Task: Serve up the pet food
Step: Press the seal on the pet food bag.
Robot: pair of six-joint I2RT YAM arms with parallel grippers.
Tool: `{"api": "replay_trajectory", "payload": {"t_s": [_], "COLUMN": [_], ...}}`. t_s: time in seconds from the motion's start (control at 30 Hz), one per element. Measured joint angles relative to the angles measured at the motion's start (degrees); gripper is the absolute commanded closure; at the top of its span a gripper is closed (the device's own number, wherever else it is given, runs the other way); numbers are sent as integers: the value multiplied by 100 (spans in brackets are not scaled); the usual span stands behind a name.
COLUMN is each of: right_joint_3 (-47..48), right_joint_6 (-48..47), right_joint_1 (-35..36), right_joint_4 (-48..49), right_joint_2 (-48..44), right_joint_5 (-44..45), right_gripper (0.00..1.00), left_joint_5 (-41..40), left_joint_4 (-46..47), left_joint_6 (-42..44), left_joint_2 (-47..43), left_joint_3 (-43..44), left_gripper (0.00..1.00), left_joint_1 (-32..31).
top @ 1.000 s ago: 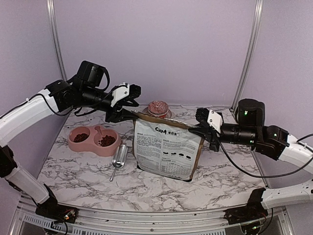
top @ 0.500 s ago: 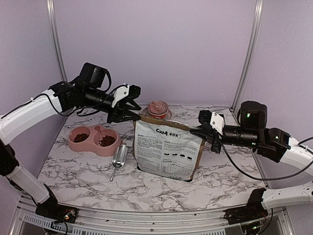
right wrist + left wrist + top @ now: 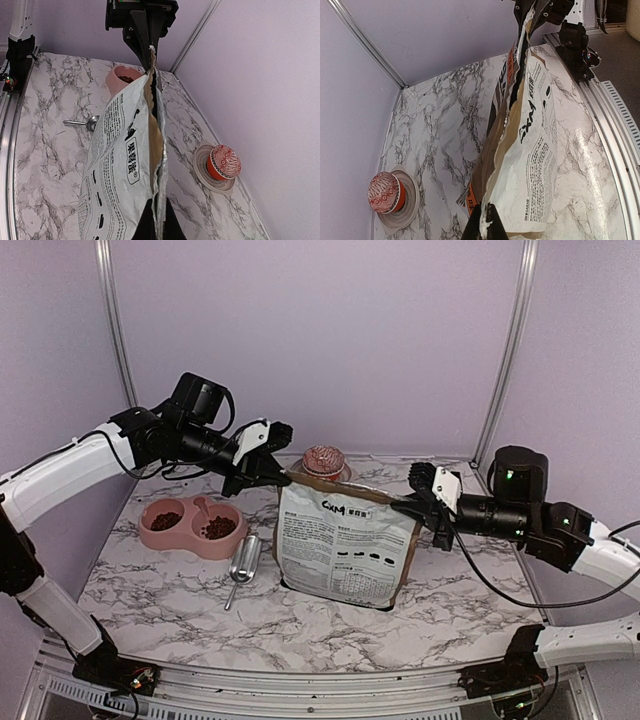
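Left of frame: pet food [image 3: 218, 528] heaped in pink bowl [image 3: 188, 544]. Loose, light, scatters easily; I judge scoop [image 3: 245, 558] handle best hold. Centre: left gripper [image 3: 279, 473] pinched on bag [image 3: 345, 545] top corner; right gripper [image 3: 402, 505] clamps opposite corner. Paper soft, crumples.

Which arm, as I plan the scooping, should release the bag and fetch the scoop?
Left, likely. The scoop lies left of the bag, beside the pink bowl; the right must cross the bag. Both jaws pinch its top.
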Motion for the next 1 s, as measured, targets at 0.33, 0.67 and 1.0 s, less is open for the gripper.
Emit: {"api": "replay_trajectory", "payload": {"t_s": [0.33,0.67,1.0], "right_joint_3": [0,603,3274], "right_joint_6": [-20,-20,164], "right_joint_1": [-256,-404,-107], "right_joint_4": [105,127,-1080], "right_joint_2": [42,566,2247], "right_joint_5": [-166,-393,-828], "right_gripper": [100,40,33], "left_joint_5": [-828,-1882,-2094], "left_joint_4": [332,922,970], "left_joint_6": [-586,-1176,-1751], "left_joint_2": [-195,-1043,-1228], "left_joint_3": [-199,-1241,-1392], "left_gripper": [100,100,100], "left_joint_1": [-192,-205,-170]}}
